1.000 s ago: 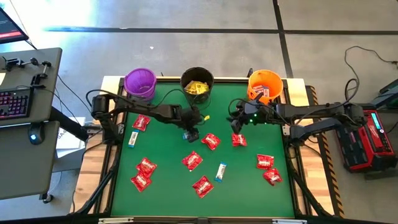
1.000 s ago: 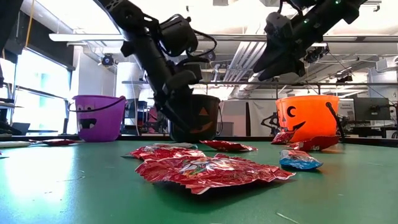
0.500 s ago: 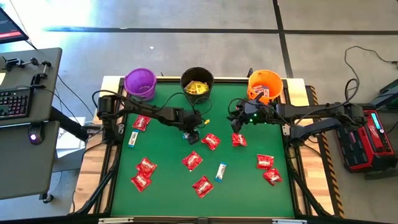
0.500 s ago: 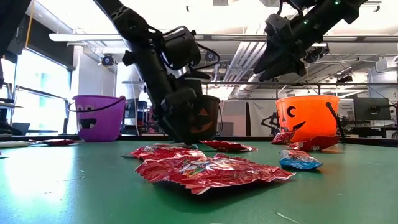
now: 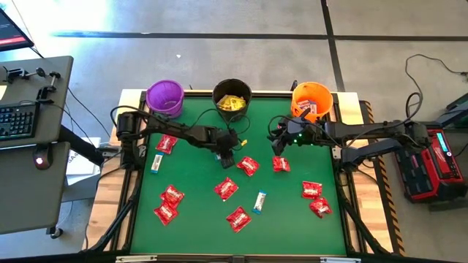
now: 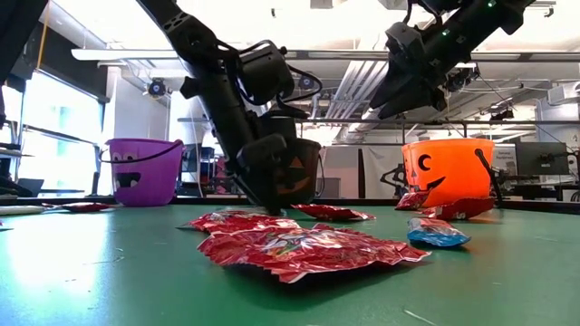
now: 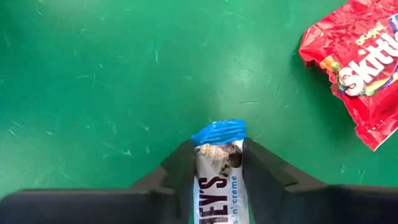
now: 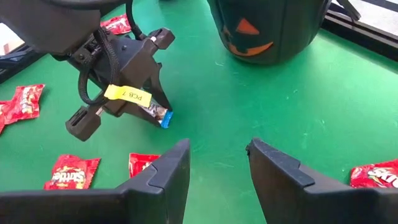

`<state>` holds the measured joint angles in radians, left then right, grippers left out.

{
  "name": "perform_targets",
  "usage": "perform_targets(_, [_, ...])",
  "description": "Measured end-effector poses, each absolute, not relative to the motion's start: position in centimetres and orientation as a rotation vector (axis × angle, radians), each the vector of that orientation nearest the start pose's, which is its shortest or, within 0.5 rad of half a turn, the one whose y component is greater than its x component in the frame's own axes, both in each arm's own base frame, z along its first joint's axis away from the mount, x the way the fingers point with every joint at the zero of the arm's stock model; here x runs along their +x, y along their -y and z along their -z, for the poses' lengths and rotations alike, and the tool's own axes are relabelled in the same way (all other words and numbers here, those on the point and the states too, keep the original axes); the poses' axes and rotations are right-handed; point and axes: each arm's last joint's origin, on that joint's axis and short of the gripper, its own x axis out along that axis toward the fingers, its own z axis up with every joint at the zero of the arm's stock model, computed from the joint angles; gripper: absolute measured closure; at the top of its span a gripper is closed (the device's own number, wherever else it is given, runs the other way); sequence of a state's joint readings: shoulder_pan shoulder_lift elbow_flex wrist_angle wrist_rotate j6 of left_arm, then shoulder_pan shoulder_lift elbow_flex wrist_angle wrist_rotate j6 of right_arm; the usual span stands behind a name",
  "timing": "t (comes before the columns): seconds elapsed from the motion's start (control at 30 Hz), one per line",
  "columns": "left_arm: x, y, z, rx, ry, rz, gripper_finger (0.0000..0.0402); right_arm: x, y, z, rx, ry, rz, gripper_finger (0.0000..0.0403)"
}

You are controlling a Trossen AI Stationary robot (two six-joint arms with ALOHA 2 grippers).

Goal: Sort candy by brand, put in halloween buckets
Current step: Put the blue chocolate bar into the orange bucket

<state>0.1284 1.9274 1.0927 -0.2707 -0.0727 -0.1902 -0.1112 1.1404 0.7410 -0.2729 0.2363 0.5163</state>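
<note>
Near edge of the green table (image 5: 292, 226): red packets scattered — two near centre (image 5: 238, 218), two at near left (image 5: 169, 204), two at near right (image 5: 315, 198). A white-and-blue bar (image 5: 259, 201) lies between the centre and right groups; another one (image 5: 156, 164) lies at the left, with a red packet (image 5: 166, 144) just beyond it.

Mid-table: left gripper (image 7: 217, 155) is down at the mat, fingers pressed on both sides of a white-and-blue bar (image 7: 219, 171) — grasping it, blue end poking out past the tips. Bar looks to be still on the mat, though I can't be sure from the low view. A red packet (image 7: 357, 68) lies just to its right, not touching.

Right gripper (image 8: 217, 162) hangs above the table right of centre, near the orange bucket (image 5: 312, 98) — fingers spread, nothing between them. Red packet (image 5: 281, 164) sits on the mat below and slightly nearer.

Far edge, left to right: purple bucket (image 5: 164, 96), black bucket (image 5: 232, 95) with yellow packets (image 5: 232, 103) inside, orange bucket with some candy in it.
</note>
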Motion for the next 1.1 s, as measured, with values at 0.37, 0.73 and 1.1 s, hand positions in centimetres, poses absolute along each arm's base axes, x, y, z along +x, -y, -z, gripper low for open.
perform_targets(0.37, [36.2,-6.0,-13.7,-0.292,-1.011,-0.247,0.0365,23.2,3.3,-24.4,0.45,-0.572,0.498,0.0251])
perform_targets(0.73, [37.7,-8.5,-17.3,-0.448,-0.837,-0.211,0.0398,23.7,2.8,-24.9,0.558,-0.516,0.397,0.0251])
perform_targets(1.1, [39.2,-10.9,-22.2,-0.53,-0.568,-0.169,0.04,23.9,2.5,-25.2,0.561,-0.478,0.402,0.023])
